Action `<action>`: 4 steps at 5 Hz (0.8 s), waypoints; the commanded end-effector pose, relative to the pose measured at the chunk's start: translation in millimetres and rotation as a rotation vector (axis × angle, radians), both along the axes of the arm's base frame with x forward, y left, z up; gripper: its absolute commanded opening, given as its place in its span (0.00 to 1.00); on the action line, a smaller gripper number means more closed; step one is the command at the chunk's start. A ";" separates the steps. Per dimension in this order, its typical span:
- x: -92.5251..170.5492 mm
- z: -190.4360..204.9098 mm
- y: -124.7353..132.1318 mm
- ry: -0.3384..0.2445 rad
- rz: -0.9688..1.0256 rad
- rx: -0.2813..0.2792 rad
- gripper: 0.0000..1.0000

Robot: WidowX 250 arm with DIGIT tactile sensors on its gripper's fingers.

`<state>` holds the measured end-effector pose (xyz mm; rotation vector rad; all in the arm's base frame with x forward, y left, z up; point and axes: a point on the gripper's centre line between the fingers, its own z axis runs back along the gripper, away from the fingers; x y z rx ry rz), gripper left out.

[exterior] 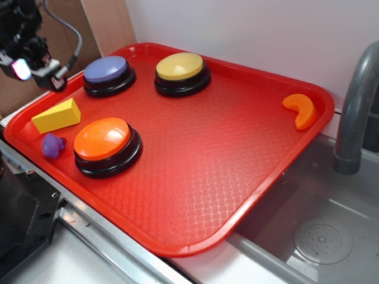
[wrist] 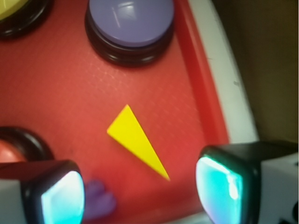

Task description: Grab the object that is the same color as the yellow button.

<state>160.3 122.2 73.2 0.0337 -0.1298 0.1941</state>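
Hovering at the upper left of the exterior view, the gripper (exterior: 42, 70) hangs above the tray's (exterior: 237, 177) left rim, clear of everything on it. The block (exterior: 57, 116) lies at the left of the tray, between the purple button (exterior: 108, 75) above and the purple figure (exterior: 53, 145) below, just left of the orange button (exterior: 106, 146). The yellow button (exterior: 182, 73) sits at upper centre, and an orange crescent (exterior: 301, 110) at the far right. In the wrist view the block (wrist: 136, 140) shows as a yellow wedge at centre, untouched, above the gap between the two fingers (wrist: 56, 193), which stand wide apart with nothing between them; the purple button (wrist: 131, 25) fills the top.
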 end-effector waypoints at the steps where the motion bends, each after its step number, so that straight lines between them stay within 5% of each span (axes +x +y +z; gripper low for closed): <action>1: 7.9 -39.8 6.0 0.029 -0.032 -0.063 1.00; 2: 10.9 -52.3 -0.1 0.052 -0.068 -0.075 1.00; 3: 10.2 -50.7 -3.7 0.028 -0.065 -0.061 0.00; 4: 10.6 -41.1 -3.4 0.023 -0.049 -0.039 0.00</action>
